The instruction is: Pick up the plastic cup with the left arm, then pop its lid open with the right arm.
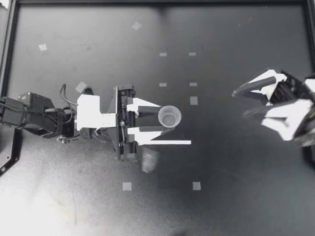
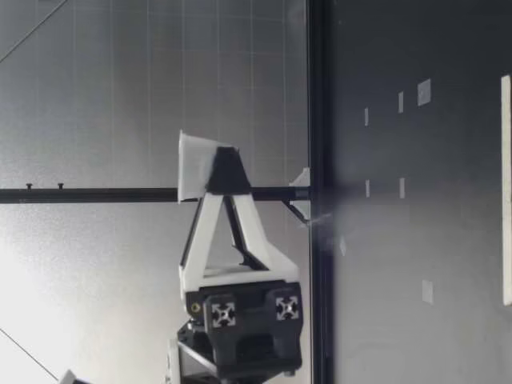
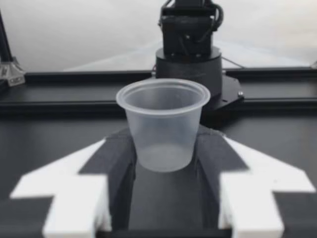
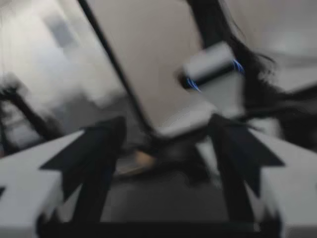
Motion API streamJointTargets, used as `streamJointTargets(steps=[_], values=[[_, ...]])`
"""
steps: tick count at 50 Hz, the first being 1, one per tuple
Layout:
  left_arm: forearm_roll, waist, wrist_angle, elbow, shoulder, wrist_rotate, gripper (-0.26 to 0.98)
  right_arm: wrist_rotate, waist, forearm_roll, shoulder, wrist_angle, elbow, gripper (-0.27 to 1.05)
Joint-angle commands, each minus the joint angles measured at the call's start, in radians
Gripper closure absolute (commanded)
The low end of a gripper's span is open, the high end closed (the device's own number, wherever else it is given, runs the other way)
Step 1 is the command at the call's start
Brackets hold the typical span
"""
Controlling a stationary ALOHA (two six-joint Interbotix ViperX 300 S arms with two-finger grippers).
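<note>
Cup (image 1: 170,117), clear plastic and upright, is pinched from both sides between the fingers of my left hand (image 1: 160,117) near the middle of the surface (image 1: 221,206). The low view shows the cup (image 2: 196,164) held up off the surface rather than standing on it, so I judge the step in hand to be the carry. My right hand (image 1: 242,103) hangs released and empty, well apart on its own side. Any next move calls for a level wrist and a light, steady squeeze, since the thin wall looks easy to crush.
</note>
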Motion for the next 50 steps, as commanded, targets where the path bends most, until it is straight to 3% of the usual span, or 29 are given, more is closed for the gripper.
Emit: streamJointTargets(steps=[1, 8, 50], values=[[0.000, 0.002, 0.002, -0.015, -0.018, -0.005, 0.46, -0.115, -0.006, -0.002, -0.031, 0.100, -0.018, 0.08], [0.000, 0.002, 0.000, -0.017, -0.018, -0.008, 0.46, -0.272, -0.006, 0.011, -0.052, 0.190, -0.011, 0.08], [0.000, 0.003, 0.002, -0.015, -0.017, -0.015, 0.46, -0.236, -0.006, 0.017, -0.037, 0.147, 0.011, 0.08]])
